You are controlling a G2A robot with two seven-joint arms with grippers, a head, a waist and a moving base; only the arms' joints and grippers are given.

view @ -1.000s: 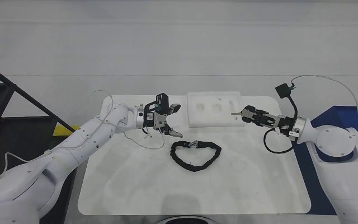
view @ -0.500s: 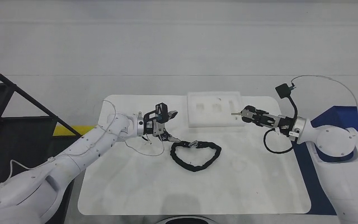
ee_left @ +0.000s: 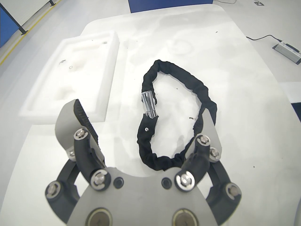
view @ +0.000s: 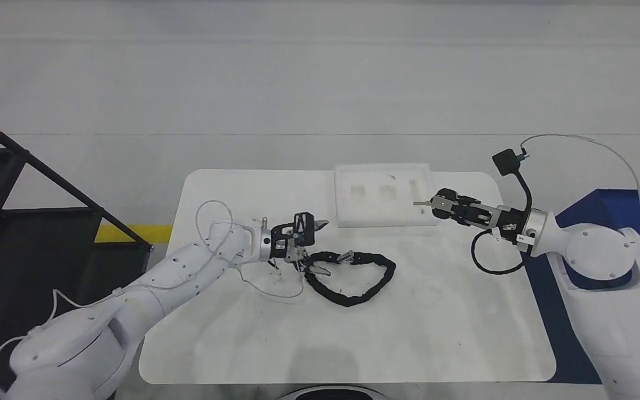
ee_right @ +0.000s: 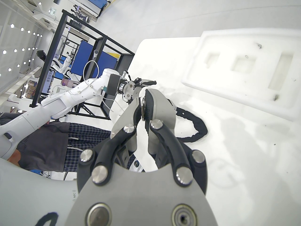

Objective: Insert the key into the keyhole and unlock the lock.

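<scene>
A black fabric-covered chain lock [view: 346,299] lies looped on the white table, its silver cylinder [view: 346,258] at the far side of the loop. In the left wrist view the chain [ee_left: 183,78] and cylinder [ee_left: 148,104] lie just ahead of my left gripper [ee_left: 141,111]. That gripper [view: 316,245] is open at the loop's left end, its fingers straddling the chain there. My right gripper [view: 437,200] hangs over the table's far right, shut on the key [view: 419,204], whose thin shaft points left. The right wrist view has its fingers [ee_right: 160,104] pressed together.
A white foam tray [view: 385,195] with several shallow pockets sits at the table's far middle, between the two grippers. The table [view: 450,330] is bare in front and right of the chain. Black frames and blue panels stand beyond the table.
My left gripper has moved right and toward the front, from beside the foam tray down to the chain's left end. The right arm and key have not moved.
</scene>
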